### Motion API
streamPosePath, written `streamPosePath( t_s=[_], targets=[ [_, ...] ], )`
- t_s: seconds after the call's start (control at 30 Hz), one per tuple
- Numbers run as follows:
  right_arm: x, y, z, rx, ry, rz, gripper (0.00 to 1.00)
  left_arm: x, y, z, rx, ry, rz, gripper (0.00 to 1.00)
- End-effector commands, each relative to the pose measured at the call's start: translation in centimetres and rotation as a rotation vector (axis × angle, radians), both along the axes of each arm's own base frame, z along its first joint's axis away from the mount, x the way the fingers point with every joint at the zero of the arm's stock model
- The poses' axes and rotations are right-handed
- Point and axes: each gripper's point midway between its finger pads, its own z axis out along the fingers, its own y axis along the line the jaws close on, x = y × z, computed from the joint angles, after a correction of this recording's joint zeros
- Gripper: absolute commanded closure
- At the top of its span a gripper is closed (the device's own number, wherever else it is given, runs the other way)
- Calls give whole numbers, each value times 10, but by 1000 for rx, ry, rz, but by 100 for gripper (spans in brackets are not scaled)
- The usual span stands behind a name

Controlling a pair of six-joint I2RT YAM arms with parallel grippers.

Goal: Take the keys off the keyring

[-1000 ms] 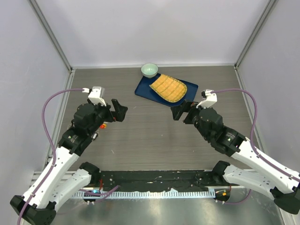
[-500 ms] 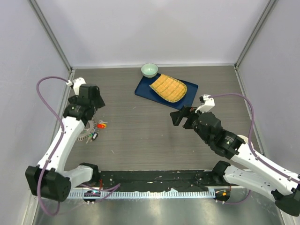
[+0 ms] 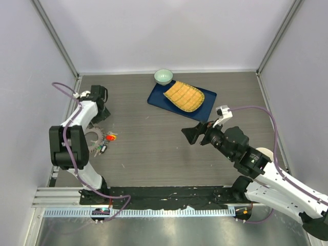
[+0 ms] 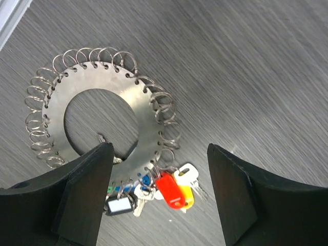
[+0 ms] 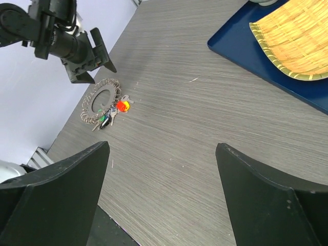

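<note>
Left gripper [image 5: 98, 72]: at the far left of the table [image 3: 154, 154], pointed down over the keyring, jaws well apart, nothing between them; contact with the ring not clear from any view

Keyring [image 4: 146, 110]: flat on the table near the left wall, directly under the left gripper; a silvery metal disc with a round hole in the middle, its rim punched with small holes and fringed all round with thin wire loops

Keys [image 4: 169, 187]: bunched in one cluster at one edge of the keyring, hanging from the loops there and lying on the table; red, yellow, white, blue and black heads or tags among small silvery blades; exact count too small to tell

Bowl [image 3: 163, 77]: pale green, upright at the back of the table, just beside the far corner of the tray

Tray [image 3: 155, 97]: dark blue, flat, set at an angle right of centre at the back, well apart from the keyring

Mat [image 3: 183, 96]: woven, yellow, lying on the tray

Right gripper [image 5: 163, 148]: above bare table right of centre, aimed toward the left side, jaws spread wide, holding nothing, well apart from the keyring
</note>
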Motion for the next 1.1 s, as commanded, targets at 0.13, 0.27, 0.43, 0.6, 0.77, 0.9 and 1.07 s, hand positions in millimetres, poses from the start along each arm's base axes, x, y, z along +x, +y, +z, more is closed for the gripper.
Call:
streamPosePath(
  t_s=[0.13,0.27,0.43,0.6,0.77,0.9,1.07],
  targets=[
    [-7,2,29,73,-79,42,8,18,22,-23,-86,-18,59,20],
    [-9,5,30,82,-65,60,9,19,22,-46,-135,-4,24,21],
    [-12,6,33,96,-51,71,10,15,18,-64,-171,16,30,21],
    [-14,4,35,112,-48,67,10,6,17,-76,-184,58,47,23],
    [-16,2,35,116,-42,66,11,2,13,-84,-206,48,54,25],
    [-17,1,35,116,-36,62,11,-6,9,-89,-227,69,59,29],
    [-17,-1,33,123,-29,55,11,-14,3,-95,-274,72,77,43]
  ],
)
